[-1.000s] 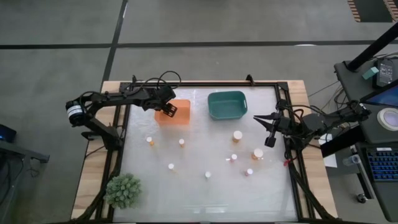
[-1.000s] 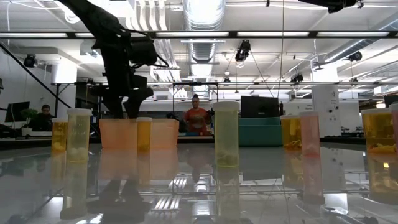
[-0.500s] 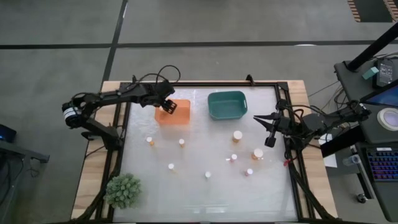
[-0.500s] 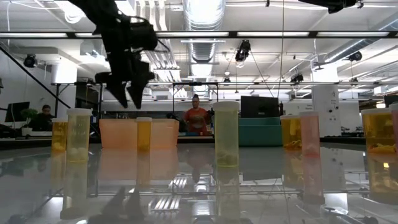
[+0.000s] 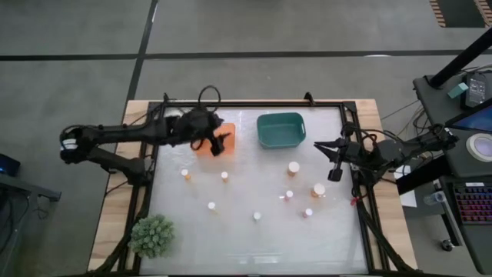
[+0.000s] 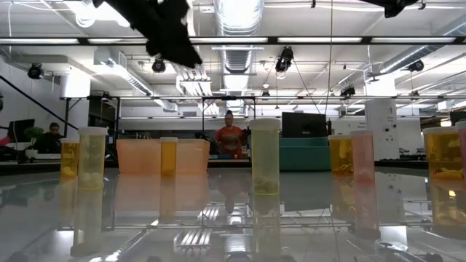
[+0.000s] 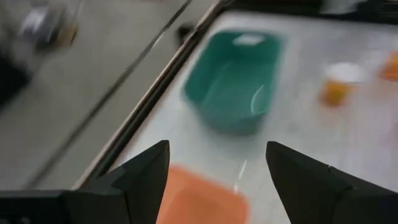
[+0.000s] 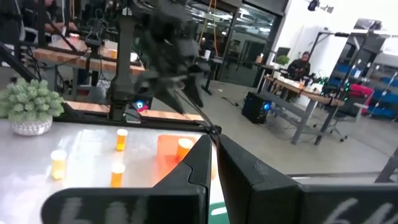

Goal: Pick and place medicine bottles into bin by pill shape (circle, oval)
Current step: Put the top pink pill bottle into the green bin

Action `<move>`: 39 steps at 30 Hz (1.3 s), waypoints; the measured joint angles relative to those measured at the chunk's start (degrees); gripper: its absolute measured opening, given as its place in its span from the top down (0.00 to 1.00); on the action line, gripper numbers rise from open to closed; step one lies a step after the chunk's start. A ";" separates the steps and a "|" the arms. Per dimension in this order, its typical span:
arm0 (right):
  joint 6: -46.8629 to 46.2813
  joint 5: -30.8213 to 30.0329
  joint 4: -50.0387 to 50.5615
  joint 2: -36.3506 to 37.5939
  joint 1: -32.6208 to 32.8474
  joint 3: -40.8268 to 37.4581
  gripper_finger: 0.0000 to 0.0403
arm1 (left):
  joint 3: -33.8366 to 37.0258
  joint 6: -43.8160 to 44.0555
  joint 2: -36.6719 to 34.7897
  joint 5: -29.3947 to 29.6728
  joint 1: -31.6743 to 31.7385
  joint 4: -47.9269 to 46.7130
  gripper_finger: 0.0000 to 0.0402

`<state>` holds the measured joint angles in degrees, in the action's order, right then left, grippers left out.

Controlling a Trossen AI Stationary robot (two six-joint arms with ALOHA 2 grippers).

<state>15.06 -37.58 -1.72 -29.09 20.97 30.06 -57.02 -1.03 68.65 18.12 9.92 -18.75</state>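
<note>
Several small amber medicine bottles with white caps stand scattered on the white table, among them one at the left, one near the teal bin and one at the right. In the low view they stand in a row, such as a pale bottle. My left gripper hovers over the orange bin, open and empty, facing the teal bin. My right gripper waits shut at the table's right edge, holding nothing.
The teal bin sits at the back, right of the orange bin. A green plant stands at the front left corner. A black frame borders the table. People show in the room behind.
My left gripper has swung right across the orange bin and risen higher, turning to face the teal bin. The right arm and the bottles have not moved.
</note>
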 joint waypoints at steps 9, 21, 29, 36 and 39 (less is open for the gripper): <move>-12.80 0.09 0.10 -2.91 0.00 1.32 0.96 | 7.23 -18.94 -2.11 -7.68 -8.68 17.61 0.37; -22.60 2.91 7.81 -16.08 0.00 12.65 0.96 | 14.87 -28.69 -6.10 -9.72 -8.40 34.53 0.37; -42.35 8.46 25.59 -25.04 0.02 24.56 0.96 | 21.80 -29.51 -9.88 -9.76 -8.40 41.07 0.37; -62.86 15.50 48.29 -33.62 0.00 37.45 0.96 | 27.75 -29.45 -11.37 -9.73 -8.40 49.30 0.37; -69.61 18.49 56.57 -37.32 0.00 42.99 0.96 | 28.00 -29.45 -12.26 -9.60 -8.40 51.50 0.37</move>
<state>-54.55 -19.09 54.85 -66.41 20.97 73.05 -29.02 -30.48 56.39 8.53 1.52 32.75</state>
